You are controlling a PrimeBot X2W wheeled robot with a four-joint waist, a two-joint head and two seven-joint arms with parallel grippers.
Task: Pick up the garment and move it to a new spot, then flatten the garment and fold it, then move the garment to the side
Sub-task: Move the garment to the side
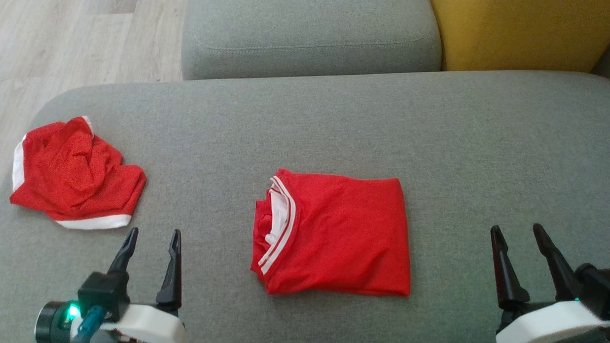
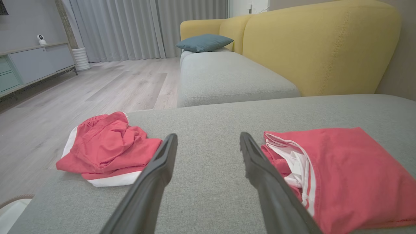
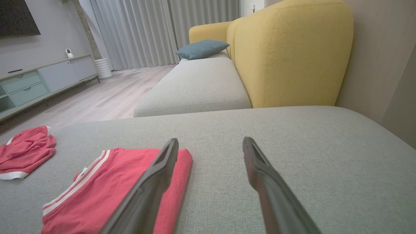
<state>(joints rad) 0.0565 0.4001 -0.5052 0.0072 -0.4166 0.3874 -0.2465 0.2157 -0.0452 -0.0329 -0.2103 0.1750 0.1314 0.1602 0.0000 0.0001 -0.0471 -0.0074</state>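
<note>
Grey fabric sofa cushion (image 1: 337, 117) with folded red white-trimmed jersey garment (image 1: 343, 234) at centre; left gripper (image 1: 154, 233) and right gripper (image 1: 516, 228) flank it, both wide, empty. Suggested: grip opposite edges through all layers, lifting level sideways.

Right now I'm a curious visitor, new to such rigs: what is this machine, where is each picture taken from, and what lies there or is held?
A wheeled robot with two arms, each ending in a two-fingered hand. One picture looks down from its head: left hand lower left, right hand lower right. The other two look out from the wrists, along each hand. On the grey cushion lie a folded red shirt, centre, and a crumpled red garment to its left. Both hands are open, holding nothing.
</note>
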